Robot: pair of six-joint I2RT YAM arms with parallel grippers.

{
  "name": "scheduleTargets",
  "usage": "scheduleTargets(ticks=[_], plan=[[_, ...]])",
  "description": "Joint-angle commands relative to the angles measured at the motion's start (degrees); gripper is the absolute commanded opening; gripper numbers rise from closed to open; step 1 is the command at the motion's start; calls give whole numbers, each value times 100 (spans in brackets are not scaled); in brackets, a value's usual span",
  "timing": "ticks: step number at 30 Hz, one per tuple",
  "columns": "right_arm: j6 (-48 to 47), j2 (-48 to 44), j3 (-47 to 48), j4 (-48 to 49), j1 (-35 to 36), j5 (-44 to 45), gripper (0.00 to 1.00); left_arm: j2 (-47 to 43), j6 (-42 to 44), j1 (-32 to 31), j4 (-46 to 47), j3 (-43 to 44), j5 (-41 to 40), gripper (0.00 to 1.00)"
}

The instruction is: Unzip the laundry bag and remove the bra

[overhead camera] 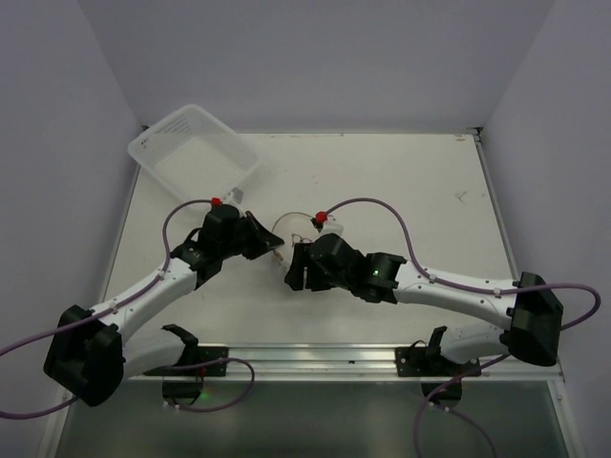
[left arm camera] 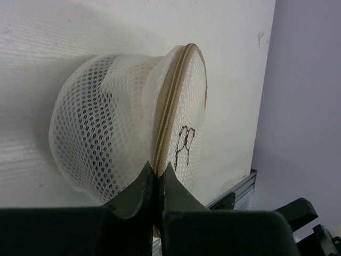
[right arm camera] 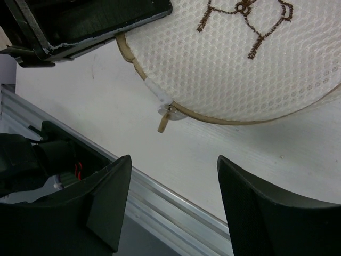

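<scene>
At mid-table, between your two arms, the laundry bag (overhead camera: 294, 227) lies on its side. Your left gripper (left arm camera: 158, 175) is pinched closed on the bag's zipped rim. Your right gripper (right arm camera: 173, 162) stands open on the near side, gripping nothing, with the zip pull (right arm camera: 165, 118) just beyond its fingers.

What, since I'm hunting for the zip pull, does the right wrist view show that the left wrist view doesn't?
Only the right wrist view shows the zip pull, a small tab at the laundry bag rim, with the open right gripper short of it and a metal rail nearby. Only the left wrist view shows the mesh side wall, but both show the left gripper at the rim. Both show the flat face's brown pictogram, the tan zip band and the white table.
</scene>
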Motion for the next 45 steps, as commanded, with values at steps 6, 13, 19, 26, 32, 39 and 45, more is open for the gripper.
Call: scheduleTargets(ticks=[6,13,19,26,32,39,45], plan=[[432,444,514,-63,66,556,53,-206,-863,-280,370,-98,-787,0],[582,691,646,-160,57,697,36,-241,-854,-315,361,-107,-788,0],[556,849,796,-152,57,724,29,-294,-828,-341,343,-133,-814,0],[521,893,919,-160,48,715,29,-312,-775,-341,308,-124,-875,0],[556,972,937,-213,48,759,27,-338,-731,-341,291,-98,-867,0],[635,1008,866,-371,39,978,11,-347,-670,-350,238,-89,-858,0],[451,613,480,-407,-22,1093,0,-347,-389,-324,-17,25,-945,0]])
